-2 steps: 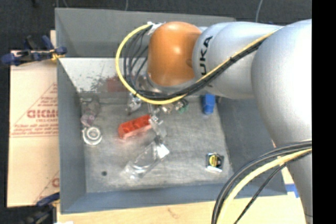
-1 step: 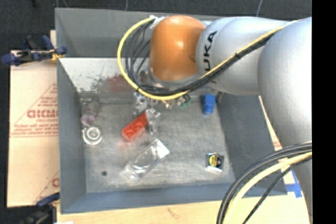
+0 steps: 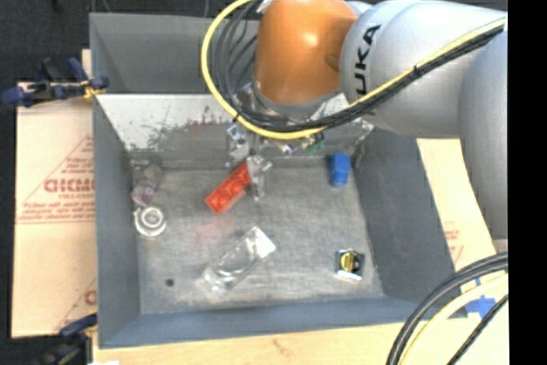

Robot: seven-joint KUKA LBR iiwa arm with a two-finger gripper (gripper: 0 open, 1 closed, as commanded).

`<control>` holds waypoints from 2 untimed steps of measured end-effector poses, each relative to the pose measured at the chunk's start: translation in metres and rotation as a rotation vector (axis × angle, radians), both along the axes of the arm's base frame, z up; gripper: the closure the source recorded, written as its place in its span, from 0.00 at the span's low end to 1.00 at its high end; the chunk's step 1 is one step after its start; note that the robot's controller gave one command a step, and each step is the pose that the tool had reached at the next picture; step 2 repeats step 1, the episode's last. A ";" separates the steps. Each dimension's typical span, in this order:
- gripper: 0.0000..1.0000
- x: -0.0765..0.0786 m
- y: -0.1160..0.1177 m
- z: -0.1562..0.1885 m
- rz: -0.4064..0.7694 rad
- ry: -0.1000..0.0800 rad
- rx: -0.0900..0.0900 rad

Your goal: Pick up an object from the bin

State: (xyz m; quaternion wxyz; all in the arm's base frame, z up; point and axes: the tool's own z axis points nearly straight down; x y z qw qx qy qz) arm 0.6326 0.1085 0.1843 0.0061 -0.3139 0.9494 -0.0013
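Claw [image 3: 254,175]: low in the bin [image 3: 299,222], at the right end of the red block [image 3: 226,191]; we cannot tell how wide it stands or whether it grips anything.
Red block: lying slantwise on the bin floor, not raised.
Near the red block: blue piece [image 3: 340,169] to its right, clear plastic wrapper [image 3: 239,259] below.
Progress: we judge that nothing is picked yet; grasp and lift remain.

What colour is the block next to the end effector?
Red, tending to orange; the camera view shows the block plainly.
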 end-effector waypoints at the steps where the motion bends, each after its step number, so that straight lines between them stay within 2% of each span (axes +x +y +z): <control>1: 1.00 0.002 0.000 0.002 -0.005 0.005 0.001; 2: 1.00 0.002 0.000 0.002 -0.005 0.005 0.001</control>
